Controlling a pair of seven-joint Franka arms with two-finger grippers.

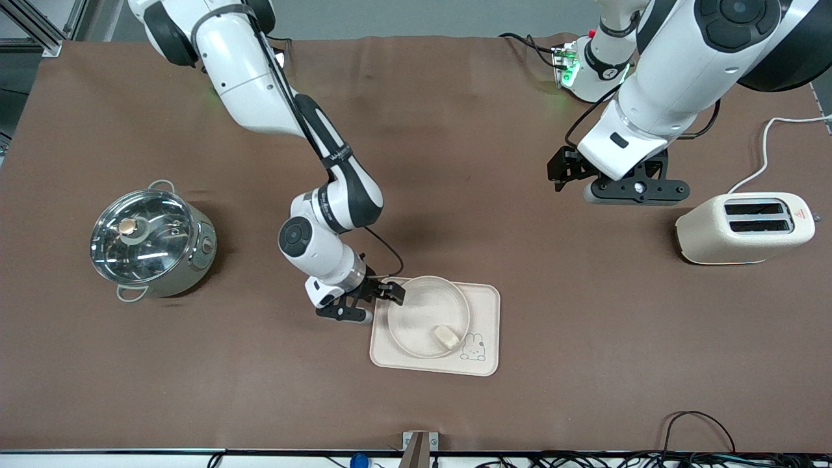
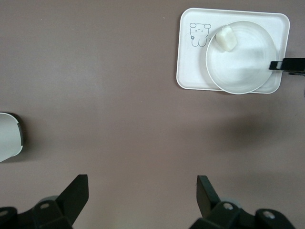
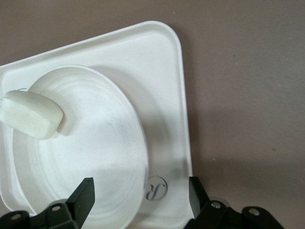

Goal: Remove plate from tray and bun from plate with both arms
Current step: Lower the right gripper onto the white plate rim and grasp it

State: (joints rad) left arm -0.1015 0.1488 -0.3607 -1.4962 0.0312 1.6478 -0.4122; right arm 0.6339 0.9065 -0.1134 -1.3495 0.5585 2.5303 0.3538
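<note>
The round cream plate [image 1: 422, 312] lies on the rabbit tray [image 1: 484, 312], with the small pale bun [image 1: 446, 337] on the plate by its rim nearest the front camera. My right gripper [image 1: 392, 292] is open and low at the plate's rim toward the right arm's end. In the right wrist view [image 3: 142, 191] one finger is over the plate [image 3: 95, 152] and the other over the tray [image 3: 162, 71]; the bun [image 3: 32, 114] is apart from them. My left gripper [image 1: 559, 172] is open and empty, up over bare table; it also shows in the left wrist view [image 2: 143, 191], which sees the plate [image 2: 240, 62] and bun [image 2: 226, 38].
A cream toaster [image 1: 744, 227] stands toward the left arm's end of the table, beside my left gripper. A steel pot with a glass lid [image 1: 149, 244] stands toward the right arm's end. Cables lie along the table's edge nearest the front camera.
</note>
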